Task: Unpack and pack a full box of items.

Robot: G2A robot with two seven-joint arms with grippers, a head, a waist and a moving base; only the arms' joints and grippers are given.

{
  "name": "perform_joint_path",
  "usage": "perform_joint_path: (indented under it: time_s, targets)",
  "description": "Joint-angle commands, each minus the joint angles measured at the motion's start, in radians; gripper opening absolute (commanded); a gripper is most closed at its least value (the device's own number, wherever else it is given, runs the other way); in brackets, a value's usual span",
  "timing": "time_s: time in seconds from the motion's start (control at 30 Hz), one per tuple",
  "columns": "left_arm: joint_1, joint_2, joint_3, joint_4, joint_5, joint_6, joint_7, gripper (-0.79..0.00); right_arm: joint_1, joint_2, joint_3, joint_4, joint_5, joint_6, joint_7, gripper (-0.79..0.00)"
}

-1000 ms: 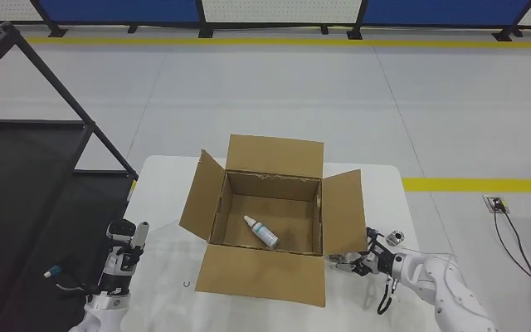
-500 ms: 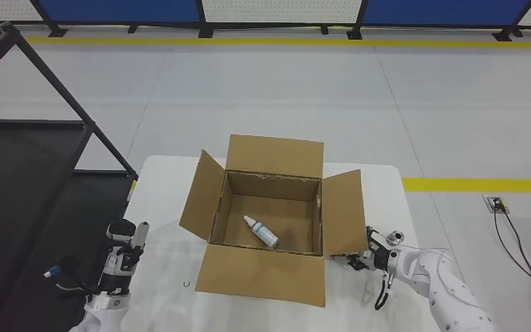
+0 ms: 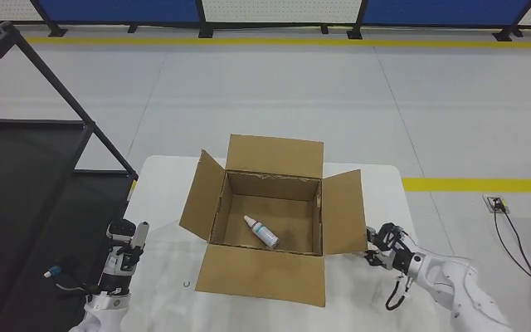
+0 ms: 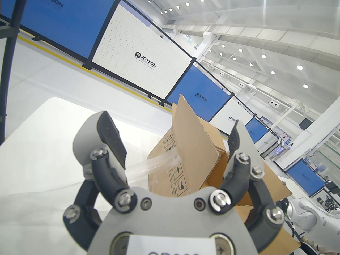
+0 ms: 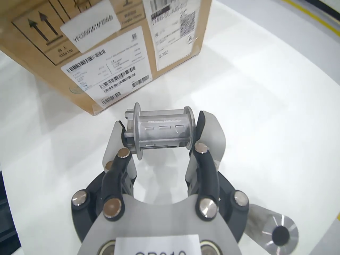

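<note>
Your right hand [image 5: 161,134] clamped on a metal spool [image 5: 164,127] just right of the cardboard box [image 3: 274,274], your left hand [image 4: 171,128] wide open, empty, small bottle [image 3: 260,231] inside

Stock on hand:
- One cardboard box [image 3: 264,278].
- One white bottle [image 3: 260,231].
- One metal spool [image 5: 164,131].
- One flanged metal piece [image 5: 276,229].
- One tiny dark object [image 3: 187,286], kind unclear.
- One white table [image 3: 166,207].
- Two grippers: left gripper [image 4: 171,126], right gripper [image 5: 161,123].

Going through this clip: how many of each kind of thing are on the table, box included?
cardboard box: 1
white bottle, inside the box: 1
metal spool, held in the right hand: 1
metal disc, on the table: 1
Total: 4
</note>
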Motion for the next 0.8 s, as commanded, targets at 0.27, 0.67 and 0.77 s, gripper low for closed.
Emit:
perform_joint_path:
  time_s: [0.27, 0.67, 0.77]
  targets:
    - [0.000, 0.000, 0.000, 0.000, 0.000, 0.000, 0.000, 0.000, -0.370, 0.021, 0.276, -0.472, 0.331, 0.205, -0.006, -0.785]
    - [0.000, 0.000, 0.000, 0.000, 0.000, 0.000, 0.000, 0.000, -0.449, 0.004, 0.155, -0.912, 0.326, 0.424, 0.172, -0.785]
    - [0.000, 0.000, 0.000, 0.000, 0.000, 0.000, 0.000, 0.000, -0.374, -0.004, 0.035, -0.942, 0.270, 0.466, 0.266, -0.785]
